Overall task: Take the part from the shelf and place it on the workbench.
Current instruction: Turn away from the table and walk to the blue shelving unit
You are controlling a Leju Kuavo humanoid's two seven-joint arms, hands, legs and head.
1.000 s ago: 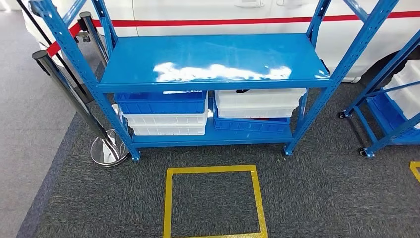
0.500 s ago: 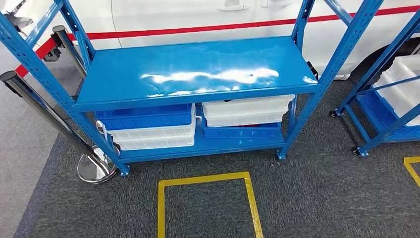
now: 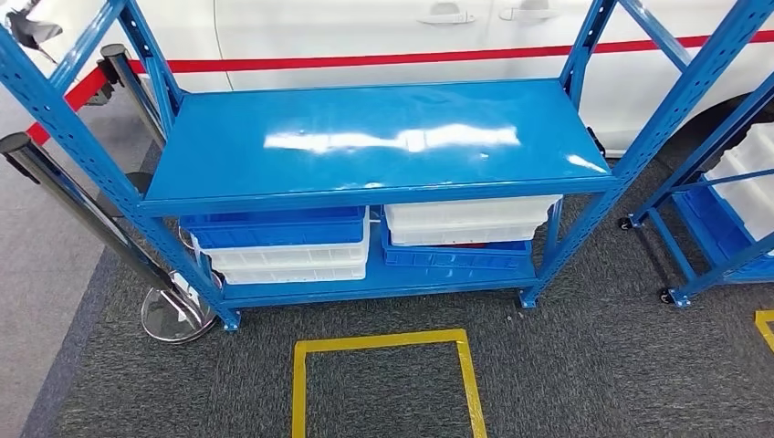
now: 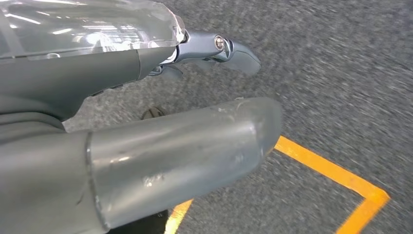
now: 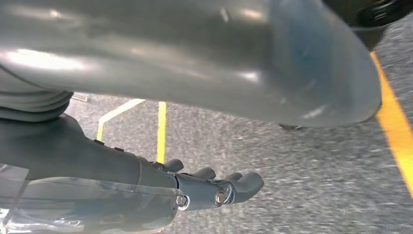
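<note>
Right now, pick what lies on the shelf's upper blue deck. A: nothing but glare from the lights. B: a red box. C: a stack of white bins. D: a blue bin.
A: in the head view the upper deck of the blue shelf carries only bright reflections, while the blue bin and white bins sit on the level beneath it.

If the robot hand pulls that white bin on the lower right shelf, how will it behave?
The white bin looks like thin rigid plastic, so probably light and stiff. It sits on a blue bin, so it would likely slide off smoothly, perhaps dragging that one along. Its contents are hidden under the shelf, so its weight is uncertain.
</note>
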